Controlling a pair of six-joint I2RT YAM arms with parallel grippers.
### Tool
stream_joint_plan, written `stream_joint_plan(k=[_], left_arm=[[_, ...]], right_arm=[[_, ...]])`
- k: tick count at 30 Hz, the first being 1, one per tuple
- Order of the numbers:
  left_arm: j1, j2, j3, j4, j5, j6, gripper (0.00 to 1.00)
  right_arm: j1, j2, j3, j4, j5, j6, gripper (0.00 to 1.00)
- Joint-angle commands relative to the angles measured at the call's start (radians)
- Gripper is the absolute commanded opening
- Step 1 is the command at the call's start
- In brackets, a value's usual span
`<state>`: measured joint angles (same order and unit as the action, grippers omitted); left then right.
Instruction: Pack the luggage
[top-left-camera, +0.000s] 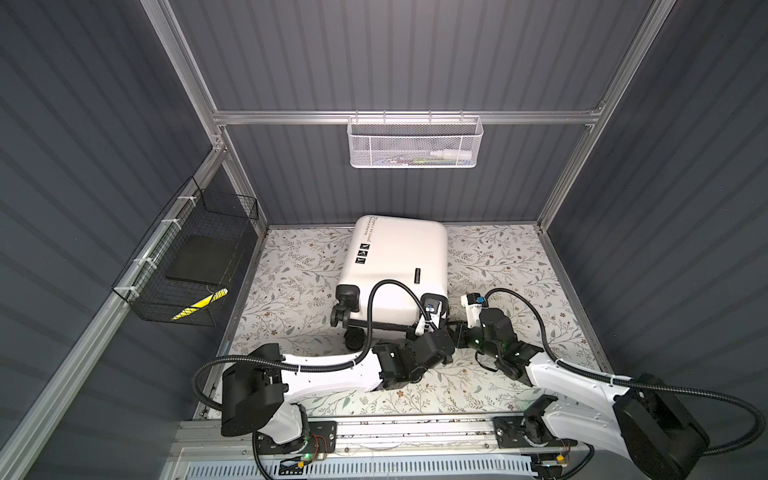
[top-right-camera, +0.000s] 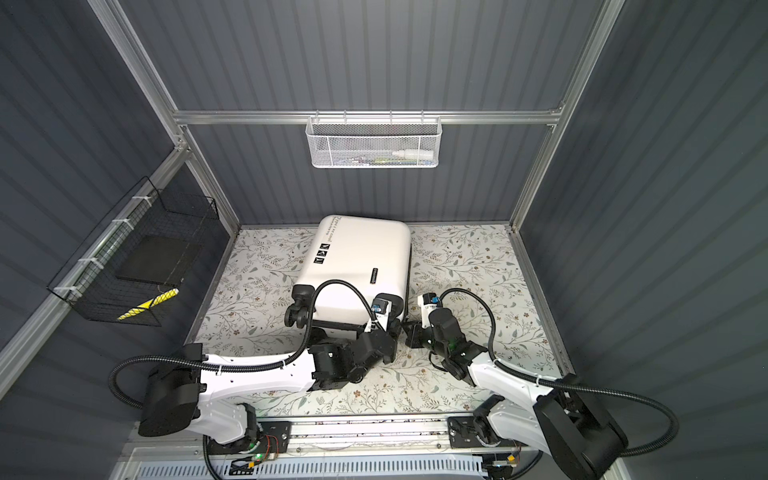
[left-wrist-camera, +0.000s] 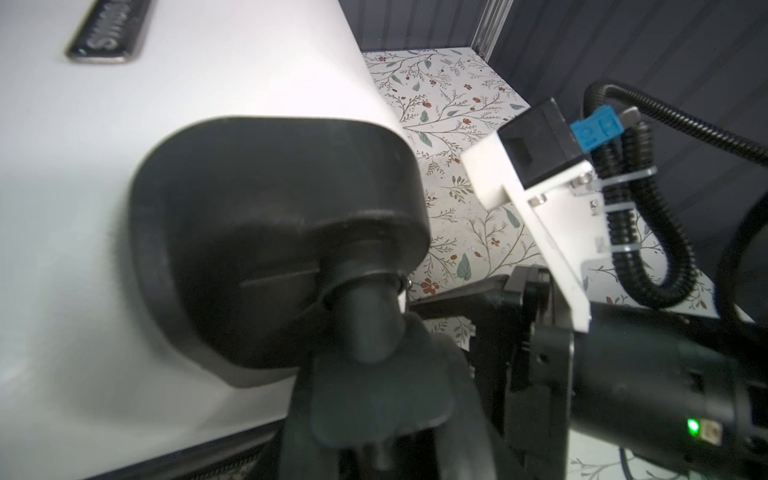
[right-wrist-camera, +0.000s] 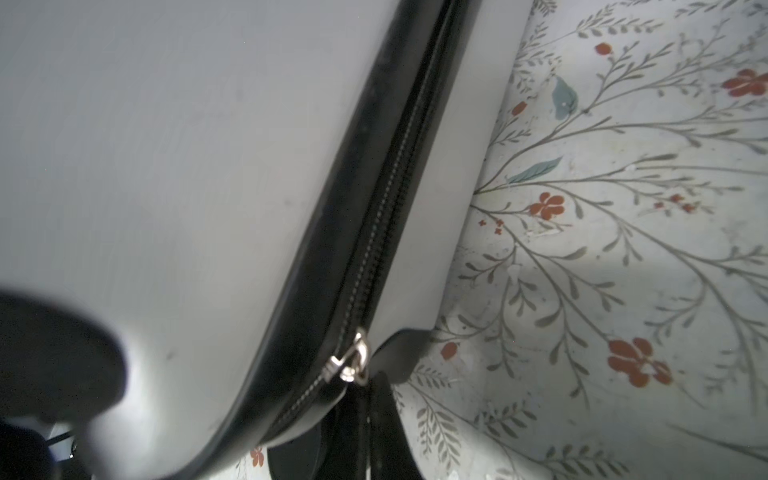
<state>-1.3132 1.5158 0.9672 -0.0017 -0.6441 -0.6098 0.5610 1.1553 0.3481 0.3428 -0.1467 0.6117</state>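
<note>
Floral-print tabletop (top-left-camera: 519, 266), dark ribbed walls (top-left-camera: 415, 62). Small white hard-shell suitcase (top-left-camera: 399, 257) flat at back centre, closed, long axis pointing away from the arms, wheels (top-left-camera: 341, 316) nearest. Right gripper (top-left-camera: 453, 323) pinched shut at the silver zip slider (right-wrist-camera: 353, 361) on the near right corner (seen only from the right wrist). Left gripper (top-left-camera: 417, 330) beside the black wheel housing (left-wrist-camera: 270, 241), partly open.

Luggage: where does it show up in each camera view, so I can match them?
Both top views: luggage lies mid-frame on the floral mat.
Left wrist: luggage close up, black wheel housing in front.
Right wrist: luggage close up, zipper along its edge.
Shared landmark: the floral mat.
</note>
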Motion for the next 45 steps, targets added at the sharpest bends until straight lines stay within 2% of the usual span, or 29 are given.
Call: stream_joint_plan(k=[1,10,20,29,41,45], left_arm=[[-0.050,-0.045,0.003,0.094,0.171,0.079,0.00],[-0.055,-0.065,-0.040,0.100,0.145,0.057,0.00],[-0.056,-0.089,-0.056,0.073,0.048,0.031,0.00],[-0.055,-0.108,-0.071,0.107,0.046,0.065,0.00],[-0.055,-0.144,-0.096,0.112,0.095,0.085,0.00],[-0.056,-0.146,-0.101,0.117,0.105,0.083,0.00]], right_arm=[[-0.057,0.014,0.029,0.021,0.100,0.051,0.00],[-0.153,-0.030,-0.010,0.021,0.074,0.066,0.00],[-0.184,-0.159,-0.063,-0.052,0.047,0.043,0.00],[-0.192,-0.274,-0.097,-0.161,0.049,0.029,0.00],[-0.209,-0.203,-0.064,-0.120,0.062,0.040,0.00],[-0.210,-0.198,-0.080,-0.070,-0.007,0.028,0.00]])
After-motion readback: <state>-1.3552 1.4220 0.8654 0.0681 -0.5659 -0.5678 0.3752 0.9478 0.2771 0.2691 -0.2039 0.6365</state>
